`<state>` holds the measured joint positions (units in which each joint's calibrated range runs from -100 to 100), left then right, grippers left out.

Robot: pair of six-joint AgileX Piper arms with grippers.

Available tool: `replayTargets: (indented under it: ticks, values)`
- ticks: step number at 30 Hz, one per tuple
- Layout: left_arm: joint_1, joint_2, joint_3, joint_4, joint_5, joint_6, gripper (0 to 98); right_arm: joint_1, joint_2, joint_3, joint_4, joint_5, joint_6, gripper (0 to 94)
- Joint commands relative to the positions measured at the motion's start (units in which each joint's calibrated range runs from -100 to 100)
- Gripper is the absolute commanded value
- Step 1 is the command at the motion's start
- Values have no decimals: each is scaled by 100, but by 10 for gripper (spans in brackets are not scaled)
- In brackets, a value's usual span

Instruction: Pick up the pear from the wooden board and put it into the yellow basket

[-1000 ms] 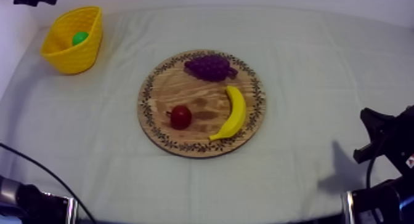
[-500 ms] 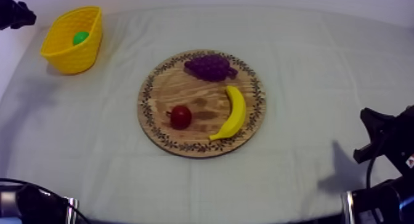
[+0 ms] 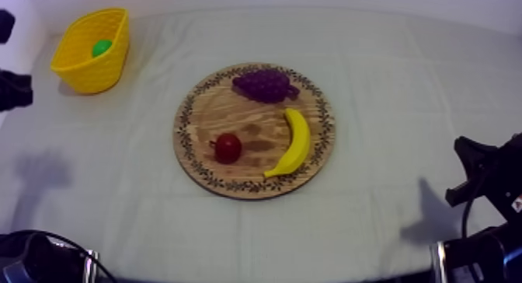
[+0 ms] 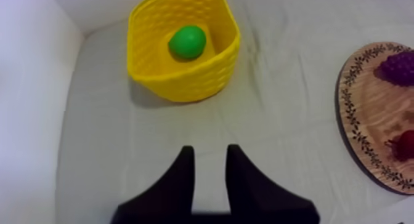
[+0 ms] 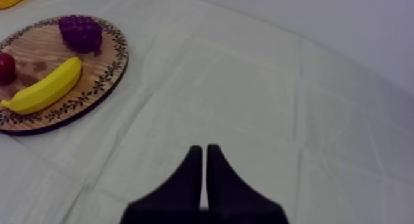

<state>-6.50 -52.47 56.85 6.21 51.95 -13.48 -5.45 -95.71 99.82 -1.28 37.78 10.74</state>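
The green pear (image 4: 187, 42) lies inside the yellow basket (image 4: 185, 85), which stands at the far left of the table (image 3: 85, 68); the pear (image 3: 101, 47) sits near its back wall. My left gripper (image 4: 208, 150) hovers over bare cloth in front of the basket, nearly shut, with nothing between its fingers. The round wooden board (image 3: 203, 115) in the middle carries a bunch of grapes (image 3: 264, 84), a banana (image 3: 294, 143) and a small red fruit (image 3: 227, 148). My right gripper (image 5: 204, 148) is shut on nothing, over the cloth to the right of the board (image 5: 105, 79).
My left arm (image 3: 14, 90) shows as a dark shape at the table's left edge, below the basket, casting a shadow on the cloth. The right arm (image 3: 485, 177) rests low at the right side. Open cloth lies between basket and board.
My left arm has drawn back from above the basket, moving down along the table's left edge. Its shadow has shifted with it. The pear stays in the basket; the right arm is still.
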Motion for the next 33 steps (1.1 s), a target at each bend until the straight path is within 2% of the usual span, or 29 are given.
replayTargets:
  ticks: [1,7,11,19,24,29,33]
  values:
    - [47,-974,963,8,-310,179,143,1,-4,-5,-1,4,-2,4]
    - [127,-2185,2061,-12,-824,422,28,1,-4,-5,-1,4,-2,4]
    - [226,-2859,2733,-224,-967,767,7,1,-4,-5,-1,4,-2,4]
    - [307,-4030,3605,-646,-870,1532,1,1,-4,-5,-1,4,-2,4]
    - [338,-4547,3826,-805,-833,1668,1,1,-4,-5,-1,4,-2,4]
    - [336,-4704,3933,-845,-877,1660,1,-5,-4,-5,-1,4,-2,4]
    - [336,-4728,4153,-848,-1486,1866,1,-6,-4,-5,-1,4,-2,4]
